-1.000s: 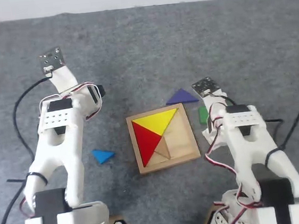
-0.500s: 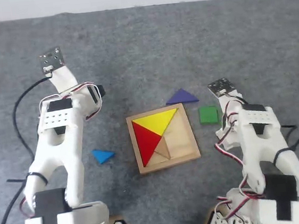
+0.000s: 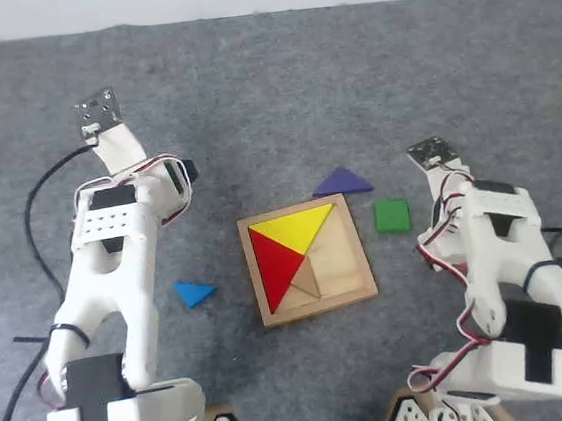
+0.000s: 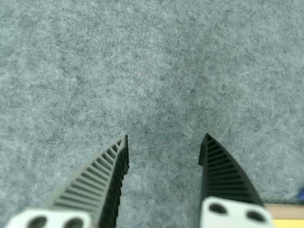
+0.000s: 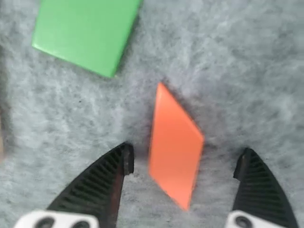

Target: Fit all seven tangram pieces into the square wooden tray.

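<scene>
Parallelogram, orange and flat on the grey mat, looks like a thin, stiff, light slab. It should weigh almost nothing and hold its shape, but it offers only a low edge to pinch. My guess is that the best hold is across its narrow width, on the two long parallel sides. The slanted ends would probably make it twist or squirt out.

The piece lies between the fingers of the right gripper, closer to one finger than the other and touching neither. That gripper is spread wide, well past the piece's width, and holds nothing.

The green square sits near the orange piece but apart from it, just beside the wooden tray (so the carry would be short). The tray already holds a yellow triangle and a red triangle. A purple triangle lies just off its far edge, and a blue triangle sits out on the other side.

The left gripper hangs over bare mat, spread apart and empty.
</scene>
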